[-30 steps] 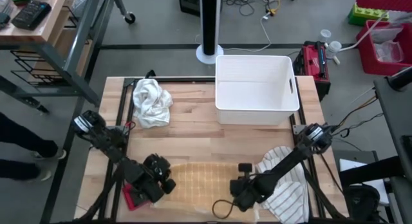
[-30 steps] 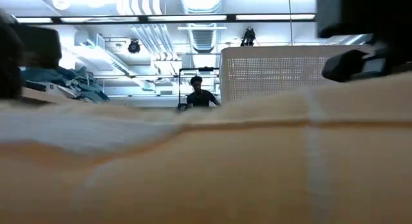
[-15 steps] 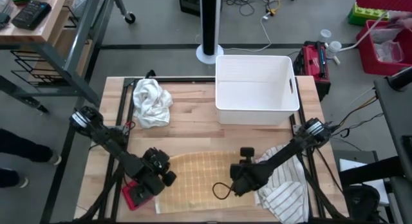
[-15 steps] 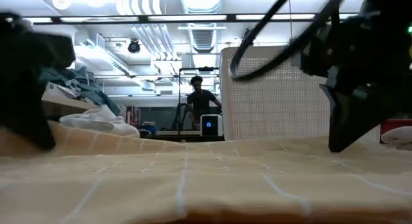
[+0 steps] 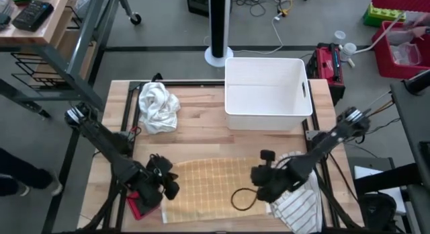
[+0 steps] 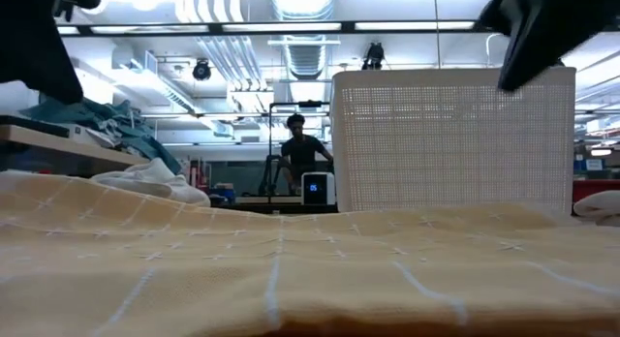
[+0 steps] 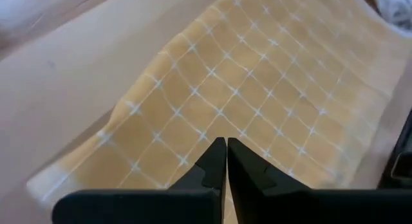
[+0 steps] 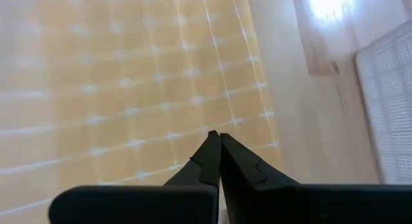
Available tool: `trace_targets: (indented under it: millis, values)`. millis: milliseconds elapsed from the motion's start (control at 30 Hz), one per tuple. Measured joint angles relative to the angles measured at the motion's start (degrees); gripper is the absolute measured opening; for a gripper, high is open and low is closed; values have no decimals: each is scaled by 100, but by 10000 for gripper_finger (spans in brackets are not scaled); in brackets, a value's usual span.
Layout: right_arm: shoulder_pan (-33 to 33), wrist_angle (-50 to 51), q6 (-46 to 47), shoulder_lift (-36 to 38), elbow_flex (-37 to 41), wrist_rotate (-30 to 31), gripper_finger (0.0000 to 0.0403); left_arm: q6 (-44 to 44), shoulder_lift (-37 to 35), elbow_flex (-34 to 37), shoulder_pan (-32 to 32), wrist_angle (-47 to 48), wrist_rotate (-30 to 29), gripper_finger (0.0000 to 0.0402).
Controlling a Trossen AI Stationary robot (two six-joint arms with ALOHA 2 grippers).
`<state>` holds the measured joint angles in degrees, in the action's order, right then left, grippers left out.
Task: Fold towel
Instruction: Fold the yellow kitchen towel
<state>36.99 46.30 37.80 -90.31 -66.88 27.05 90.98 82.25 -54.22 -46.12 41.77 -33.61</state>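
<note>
A yellow towel (image 5: 208, 183) with a white grid lies spread out on the wooden table near its front edge; the low view shows the yellow towel (image 6: 291, 269) lying flat. My left gripper (image 5: 171, 188) is shut above the towel's left end, raised clear of it (image 6: 39, 37). My right gripper (image 5: 261, 188) is shut above the towel's right end, also raised (image 6: 542, 27). In the wrist views the shut fingertips of my left gripper (image 7: 226, 141) and my right gripper (image 8: 214, 135) point down at the cloth with nothing between them.
A white bin (image 5: 269, 93) stands at the back of the table. A crumpled white cloth (image 5: 158, 106) lies at the back left and a striped cloth (image 5: 299, 200) at the front right. A red object (image 5: 138, 206) lies by the towel's left end. A person (image 6: 302, 148) stands in the room behind.
Both grippers have risen off the towel, staying shut; the right one has also drawn toward the white bin. The towel's near part, which bulged up in front of the low camera, has settled flat on the table.
</note>
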Motion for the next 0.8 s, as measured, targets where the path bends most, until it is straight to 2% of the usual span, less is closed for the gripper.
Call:
trace_targets:
  millis: [267,467,633,800]
  values:
    - [141,-1282,211,1130,922,7,2,1667,24,-237,176,1560,-28,1]
    - [141,-1585,216,1506,1359,27,44,1926,33,-234,159,1626,54,5]
    - [147,-1576,472,1565,1560,154,98,2159,33,-230,156,1688,653,44]
    - [150,-1584,464,1475,1703,155,146,2849,35,-226,180,2084,727,98]
